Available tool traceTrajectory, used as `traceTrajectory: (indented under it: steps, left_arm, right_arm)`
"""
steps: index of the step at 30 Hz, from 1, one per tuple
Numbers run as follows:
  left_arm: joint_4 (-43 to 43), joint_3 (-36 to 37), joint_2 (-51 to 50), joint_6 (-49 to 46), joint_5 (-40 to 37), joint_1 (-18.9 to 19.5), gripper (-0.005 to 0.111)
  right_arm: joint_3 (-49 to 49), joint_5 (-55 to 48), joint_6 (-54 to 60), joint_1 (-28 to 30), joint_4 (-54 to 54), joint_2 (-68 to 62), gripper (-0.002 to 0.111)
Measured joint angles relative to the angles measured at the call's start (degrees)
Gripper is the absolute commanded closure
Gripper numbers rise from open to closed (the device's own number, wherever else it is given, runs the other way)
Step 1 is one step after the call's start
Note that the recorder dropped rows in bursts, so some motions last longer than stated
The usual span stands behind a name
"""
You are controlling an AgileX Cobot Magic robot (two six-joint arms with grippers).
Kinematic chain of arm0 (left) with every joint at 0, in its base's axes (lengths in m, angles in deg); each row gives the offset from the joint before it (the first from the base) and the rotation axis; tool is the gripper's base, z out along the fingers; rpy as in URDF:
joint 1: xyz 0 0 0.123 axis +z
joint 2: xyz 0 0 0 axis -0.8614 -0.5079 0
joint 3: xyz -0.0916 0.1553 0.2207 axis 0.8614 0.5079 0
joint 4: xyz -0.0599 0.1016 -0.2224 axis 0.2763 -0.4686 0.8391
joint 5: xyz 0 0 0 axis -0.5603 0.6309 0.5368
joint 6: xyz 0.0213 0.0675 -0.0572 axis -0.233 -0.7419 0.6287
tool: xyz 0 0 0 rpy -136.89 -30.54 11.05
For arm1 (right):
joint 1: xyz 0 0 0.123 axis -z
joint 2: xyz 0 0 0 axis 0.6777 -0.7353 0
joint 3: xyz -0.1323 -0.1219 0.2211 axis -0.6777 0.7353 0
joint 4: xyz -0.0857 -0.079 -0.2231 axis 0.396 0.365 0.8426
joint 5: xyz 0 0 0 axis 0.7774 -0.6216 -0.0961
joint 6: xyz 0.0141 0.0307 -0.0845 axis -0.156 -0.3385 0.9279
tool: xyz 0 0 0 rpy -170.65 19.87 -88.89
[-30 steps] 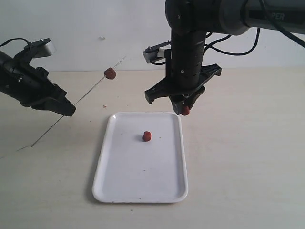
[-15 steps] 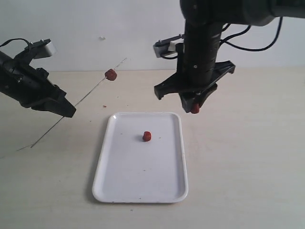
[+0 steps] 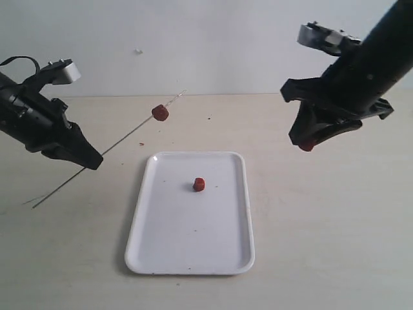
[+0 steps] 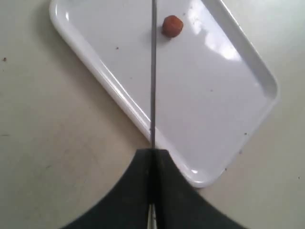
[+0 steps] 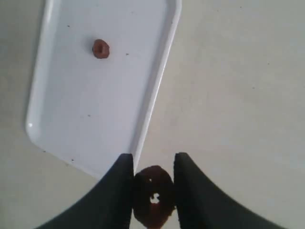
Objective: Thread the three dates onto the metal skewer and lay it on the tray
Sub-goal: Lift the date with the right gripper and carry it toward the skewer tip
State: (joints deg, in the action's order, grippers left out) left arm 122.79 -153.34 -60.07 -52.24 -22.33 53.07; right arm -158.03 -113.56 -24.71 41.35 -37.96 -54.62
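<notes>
Left fingers (image 3: 86, 155) are pinched fully shut on the metal skewer (image 3: 126, 137), gripping it partway along. The shorter tail sticks out behind the fingers, angled down toward the worktop (image 3: 322, 245); can't tell if the end touches. The longer part runs out ahead of the fingertips, tilted upward. The threaded date (image 3: 160, 113) sits on that longer part, well ahead of the left fingers, with a short bare bit of rod past it. In the left wrist view the skewer goes straight out from between the fingers and over the rim of the tray (image 3: 139, 248); the threaded date is out of that view.

Right fingers (image 5: 119, 186) are roughly half open and clamped on the held date (image 5: 153, 191), one finger on each side. The date sits right at the fingertips, with a pale spot in its middle. These fingers are up off the worktop, off to the side of the tray and well apart from the skewer tip.

The loose date (image 3: 199, 185) lies on the tray between the two sets of fingers, touching neither. The tray sits flat on the worktop.
</notes>
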Motion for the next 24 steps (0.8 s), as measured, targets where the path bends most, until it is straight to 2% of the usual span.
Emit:
traceTrajectory:
  steps: [7, 12, 17, 24]
  left_arm:
    - [-4.1, 0.0, 0.4, -2.2, -2.6, 0.0, 0.107]
    - [-4.8, 0.0, 2.2, -9.9, -7.1, 0.0, 0.107]
    - [-4.8, 0.0, 3.7, -17.4, -9.9, 0.0, 0.107]
    - [-4.8, 0.0, 4.4, -26.8, -8.1, 0.0, 0.107]
  right_arm:
    - [6.8, -2.5, 18.7, 11.5, -21.0, 0.5, 0.079]
    - [7.2, -8.7, 29.5, 17.4, -33.8, -3.3, 0.079]
    - [7.2, -9.2, 33.5, 19.4, -39.6, -8.9, 0.079]
    - [7.2, -9.2, 34.5, 19.4, -40.5, -14.5, 0.079]
